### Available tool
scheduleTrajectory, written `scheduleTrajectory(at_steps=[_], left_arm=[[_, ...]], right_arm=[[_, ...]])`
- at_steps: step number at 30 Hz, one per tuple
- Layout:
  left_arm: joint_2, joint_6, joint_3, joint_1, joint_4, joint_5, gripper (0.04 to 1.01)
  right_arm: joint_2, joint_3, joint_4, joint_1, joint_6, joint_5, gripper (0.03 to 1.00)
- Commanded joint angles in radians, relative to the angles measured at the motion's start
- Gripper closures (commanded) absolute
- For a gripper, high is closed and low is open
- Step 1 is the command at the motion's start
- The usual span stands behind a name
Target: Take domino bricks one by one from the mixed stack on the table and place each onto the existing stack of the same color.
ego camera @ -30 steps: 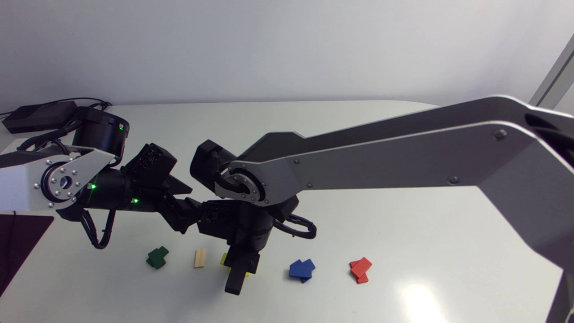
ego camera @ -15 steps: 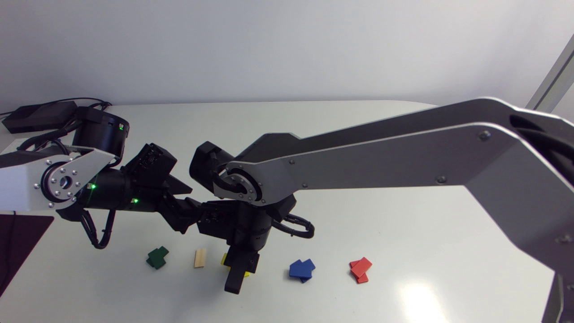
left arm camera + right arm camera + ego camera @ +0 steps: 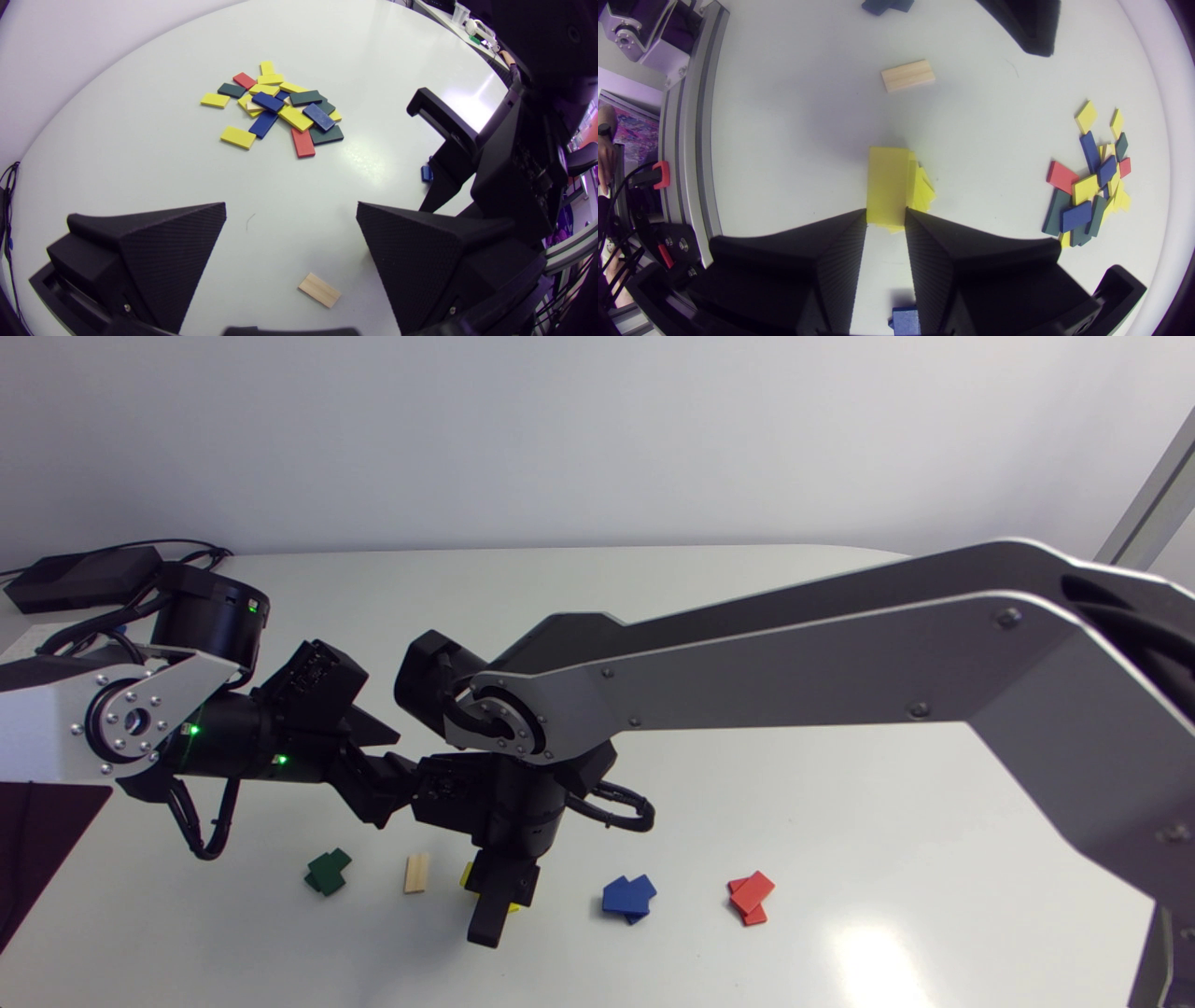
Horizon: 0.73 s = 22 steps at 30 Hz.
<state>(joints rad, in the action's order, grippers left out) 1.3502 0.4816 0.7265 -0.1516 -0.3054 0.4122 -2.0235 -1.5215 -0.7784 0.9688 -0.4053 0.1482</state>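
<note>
Supporting surface: the white table [image 3: 840,803] carried every brick and stack.
Right arm: the right arm [image 3: 794,672] came in from the right edge and reached past the middle, wrist pointed down at the front row of stacks.
Left arm: the left arm [image 3: 140,709] stood at the left side, its wrist beside the right arm's wrist.
Mixed pile: the mixed pile [image 3: 280,109] of yellow, blue, green, red and pale bricks lay flat on the table, well ahead of the left gripper.
Left gripper: the left gripper [image 3: 290,210] was spread wide and held nothing.
Right gripper: the right gripper [image 3: 886,219] was nearly closed, both fingers pressed against the long sides of the yellow brick [image 3: 887,186].
Yellow brick: it sat level directly over the yellow stack [image 3: 922,189]; contact with the stack could not be told.
Front row: green stack [image 3: 327,872], wooden brick [image 3: 416,873], yellow stack, blue stack [image 3: 628,896], red stack [image 3: 751,898], each apart from its neighbour.
</note>
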Motion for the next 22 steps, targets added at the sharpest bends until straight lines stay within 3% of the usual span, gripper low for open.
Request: scheduleTrajectory(at_steps=[1,5,9,22], left_arm=[[-0.019,0.011,-0.025,0.0,0.008,0.0,0.048],[-0.025,0.009,-0.029,0.0,0.006,0.0,0.048],[-0.031,0.008,-0.029,0.0,0.003,0.0,0.048],[-0.069,0.002,-0.019,-0.003,-0.031,0.0,0.048]], right_arm=[[-0.021,0.001,-0.007,-0.005,-0.003,-0.012,0.687],[-0.017,0.004,-0.005,-0.005,0.002,-0.012,0.684],[-0.012,0.011,-0.005,-0.004,0.003,-0.012,0.62],[0.097,0.011,-0.028,-0.008,0.026,-0.022,0.616]])
